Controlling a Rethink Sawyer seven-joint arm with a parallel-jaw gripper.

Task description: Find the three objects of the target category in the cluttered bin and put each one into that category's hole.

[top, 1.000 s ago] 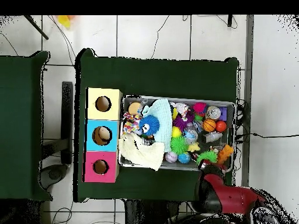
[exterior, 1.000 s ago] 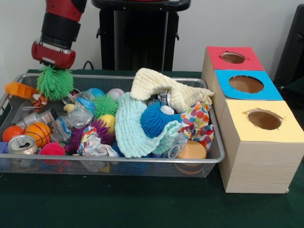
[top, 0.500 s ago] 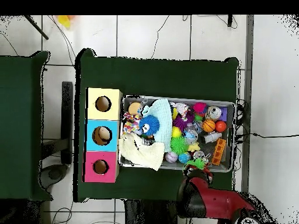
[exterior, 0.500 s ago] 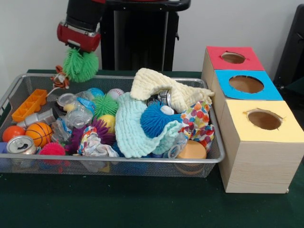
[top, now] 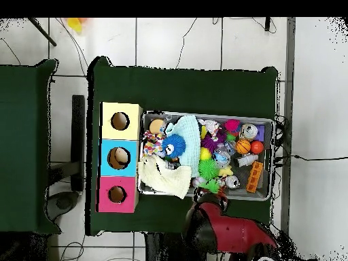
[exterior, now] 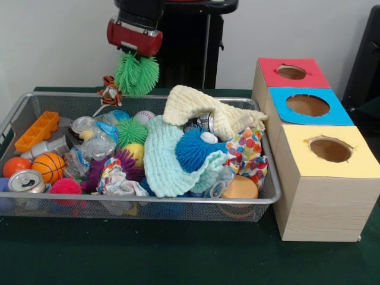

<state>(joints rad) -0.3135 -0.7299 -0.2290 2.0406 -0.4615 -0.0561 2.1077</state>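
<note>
Green spiky ball (exterior: 137,73) hangs in the air under the red gripper (exterior: 134,52), pinched at its top by the gripper, above the far rim of the wire bin (exterior: 142,199) and clear of the clutter below; a small orange striped toy (exterior: 109,89) dangles just beside the ball on its left, touching or nearly touching it, though whether it is caught on the ball cannot be told; in the overhead view the arm (top: 228,231) covers the ball almost wholly, with only a bit of green showing at the bin's edge; the bin sits on the dark green worktop (exterior: 178,255) and holds a pale yellow cloth (exterior: 208,110) draped over a light blue knitted cloth (exterior: 163,157), with a blue spiky ball (exterior: 193,148) lying in the fold between them; left of these lie a second green spiky ball (exterior: 130,130), a purple spiky ball (exterior: 116,163), a pink spiky ball (exterior: 65,187), a small basketball (exterior: 47,166), an orange ball (exterior: 15,166), a drinks can (exterior: 27,181) standing upright, a white baseball (exterior: 143,117) and an orange tray (exterior: 37,130) lying near the left wall; a polka-dot cloth (exterior: 246,151) sits at the bin's right end; just beside the bin stands a row of three wooden boxes, each with a round hole in its top: red box (exterior: 291,72) farthest, blue box (exterior: 307,105) in the middle, yellow box (exterior: 329,151) nearest.
</note>
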